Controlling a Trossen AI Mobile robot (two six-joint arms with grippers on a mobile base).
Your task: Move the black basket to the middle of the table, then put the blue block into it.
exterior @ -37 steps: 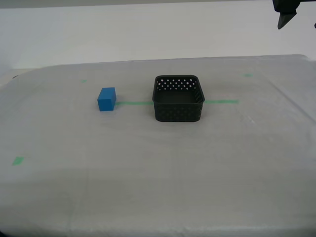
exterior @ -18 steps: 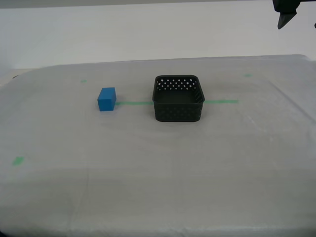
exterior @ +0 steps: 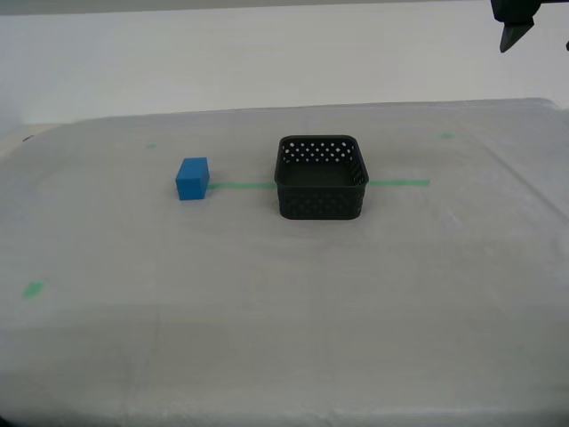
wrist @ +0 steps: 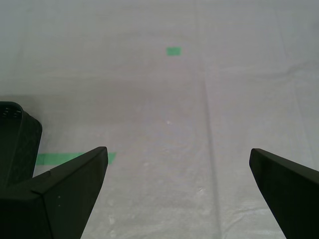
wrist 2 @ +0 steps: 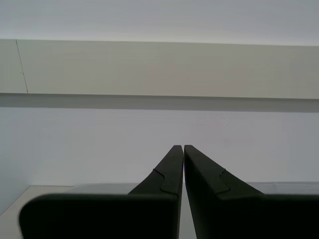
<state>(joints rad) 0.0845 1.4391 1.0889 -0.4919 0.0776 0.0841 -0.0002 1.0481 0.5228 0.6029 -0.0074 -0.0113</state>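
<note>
The black basket (exterior: 321,177) stands upright and empty near the middle of the table (exterior: 267,302), on the green tape line (exterior: 398,184). The blue block (exterior: 192,178) sits on the cloth to the exterior view's left of the basket, apart from it, at the tape's end. My first gripper (wrist: 177,150) is open and empty above the cloth, with a corner of the basket (wrist: 20,134) beside one finger. My second gripper (wrist 2: 179,147) is shut on nothing and faces a pale wall. Neither wrist view shows the block.
A dark part of an arm (exterior: 516,22) hangs at the exterior view's top right, high above the table. Small green marks (exterior: 33,289) lie on the cloth; one shows in the first wrist view (wrist: 173,51). A white wall stands behind the table.
</note>
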